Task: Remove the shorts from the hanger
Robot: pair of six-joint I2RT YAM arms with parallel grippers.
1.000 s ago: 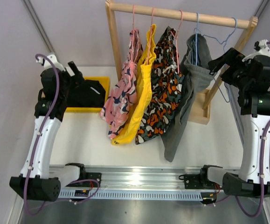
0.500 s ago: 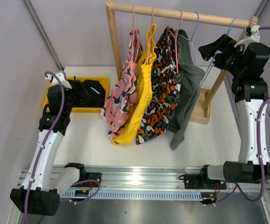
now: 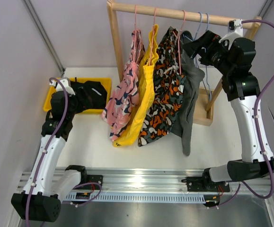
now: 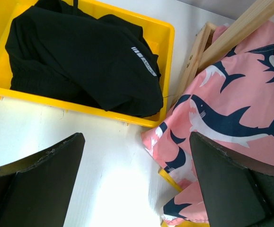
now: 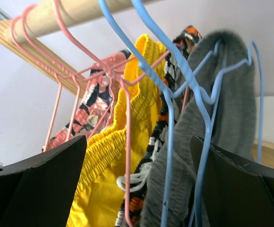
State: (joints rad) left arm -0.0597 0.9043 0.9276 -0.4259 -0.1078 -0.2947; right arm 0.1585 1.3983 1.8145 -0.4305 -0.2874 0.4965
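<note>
Both gape empty: my left gripper [image 4: 137, 138] by black shorts [image 4: 80, 52] in yellow bin [image 4: 168, 35]; right gripper [image 5: 137, 140], upper right, seemingly beside grey shorts [image 5: 231, 94].

The right gripper [image 3: 198, 46] climbs leftward to the blue hangers [image 3: 207, 21]. The grey shorts [image 3: 190, 109] shift left and hang higher. The left arm [image 3: 51, 142] draws back.

I count five pairs of shorts [image 3: 144, 94]: one pink shark-print pair [image 3: 122, 97], one yellow pair [image 3: 146, 71], one camouflage pair [image 3: 165, 90], one grey pair [image 3: 192, 94], one black pair [image 4: 80, 52]. Three pink hangers [image 5: 126, 156], two blue hangers [image 5: 148, 70], one wooden rack [image 3: 170, 13], one yellow tray [image 4: 167, 35], two robot arms [image 3: 49, 151].
</note>
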